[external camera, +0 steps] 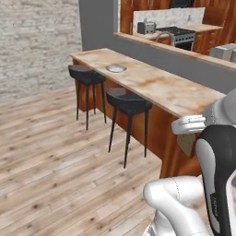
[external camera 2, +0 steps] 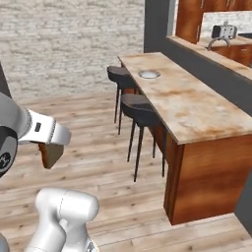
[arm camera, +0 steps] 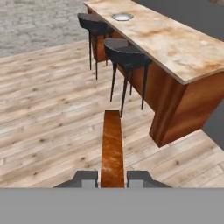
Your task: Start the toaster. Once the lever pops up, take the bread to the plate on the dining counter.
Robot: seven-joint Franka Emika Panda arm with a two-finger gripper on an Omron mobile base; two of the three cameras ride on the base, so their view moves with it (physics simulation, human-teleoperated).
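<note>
The hand view shows the jaws (arm camera: 112, 178) clamped on the bread (arm camera: 112, 148), a thin rusty-brown slice seen edge-on above plank flooring. From the left base view, the boxy silver toaster (external camera: 146, 27) sits at 12 o'clock. The round pale plate (external camera 2: 149, 74) rests on the marbled beige dining counter (external camera 2: 192, 106), beside two black stools (external camera 2: 142, 110).

Toaster (external camera: 146, 27) way back in left base view, too small to read levers/knobs. Bread (arm camera: 112, 151) seen edge-on in hand view, faces hidden. Dining counter (external camera 2: 197, 110) near end cut by right edge in right base view.
</note>
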